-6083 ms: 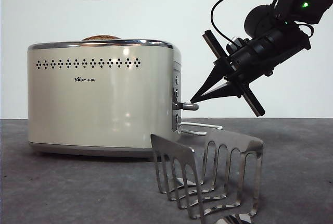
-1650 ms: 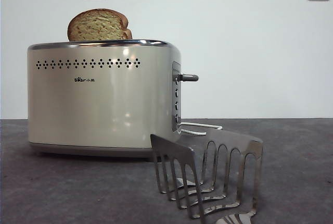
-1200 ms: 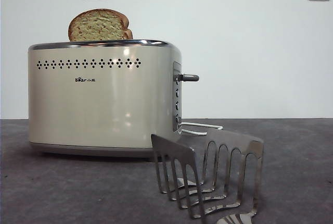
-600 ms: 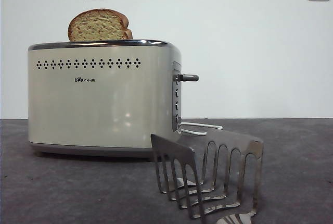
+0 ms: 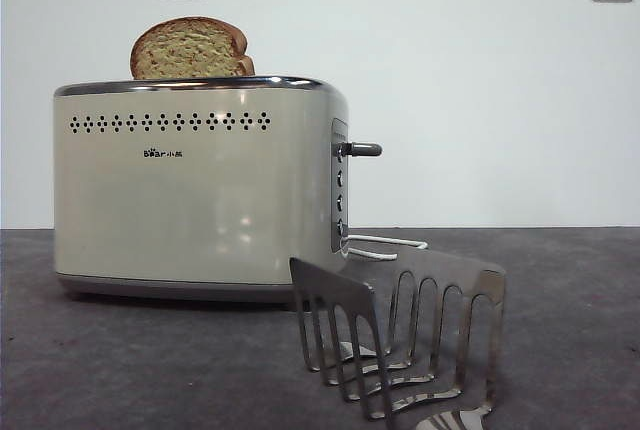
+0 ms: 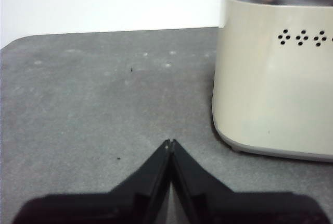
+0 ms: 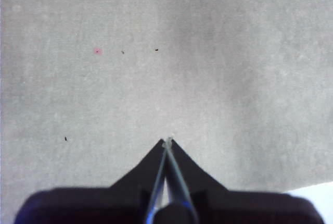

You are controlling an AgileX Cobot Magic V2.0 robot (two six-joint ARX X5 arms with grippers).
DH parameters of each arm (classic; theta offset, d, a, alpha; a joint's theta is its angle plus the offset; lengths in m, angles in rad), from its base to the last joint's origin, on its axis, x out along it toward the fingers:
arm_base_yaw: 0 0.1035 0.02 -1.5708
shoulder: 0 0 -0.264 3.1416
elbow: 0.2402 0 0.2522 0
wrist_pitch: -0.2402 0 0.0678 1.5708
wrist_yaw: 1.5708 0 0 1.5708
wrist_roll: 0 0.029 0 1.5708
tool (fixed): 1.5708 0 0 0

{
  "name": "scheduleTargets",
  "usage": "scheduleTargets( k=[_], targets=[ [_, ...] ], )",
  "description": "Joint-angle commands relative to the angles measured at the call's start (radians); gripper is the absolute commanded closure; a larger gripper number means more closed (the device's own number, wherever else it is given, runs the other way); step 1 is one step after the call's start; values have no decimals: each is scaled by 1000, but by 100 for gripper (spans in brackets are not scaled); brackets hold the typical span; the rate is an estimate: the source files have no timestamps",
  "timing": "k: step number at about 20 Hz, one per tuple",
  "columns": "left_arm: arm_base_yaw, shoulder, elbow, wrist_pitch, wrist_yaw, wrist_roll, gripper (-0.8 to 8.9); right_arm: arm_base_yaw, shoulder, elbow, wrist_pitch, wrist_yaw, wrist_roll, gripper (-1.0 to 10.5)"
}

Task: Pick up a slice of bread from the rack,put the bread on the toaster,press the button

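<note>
slice of bread (image 5: 188, 48) in toaster (image 5: 195, 190), left tool (image 6: 169, 142) beside

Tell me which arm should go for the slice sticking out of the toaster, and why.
Left, probably. Its shut claw rests near the toaster, whose slots and the slice of bread lie close above. The right claw, also shut, sees only bare table.

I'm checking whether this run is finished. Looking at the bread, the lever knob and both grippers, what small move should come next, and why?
Probably none beyond staying parked: the slice of bread stands high in the toaster, the button sits at the top of its slot, the rack holds nothing, and the left gripper and right gripper are shut over bare table.
</note>
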Motion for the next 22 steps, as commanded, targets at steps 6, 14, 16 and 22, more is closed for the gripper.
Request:
scheduleTargets(
  k=[6, 14, 16, 22],
  targets=[
    [4, 13, -10, 12, 5, 16, 817, 0, 1, 3, 5, 1, -4, 946],
    [4, 54, -10, 12, 5, 16, 817, 0, 0, 1, 14, 1, -4, 946],
    [4, 62, -10, 12, 5, 16, 817, -27, -27, -9, 34, 12, -76, 946],
    [4, 75, -10, 11, 5, 16, 817, -142, -380, -450, 713, -137, -305, 946]
  ],
)
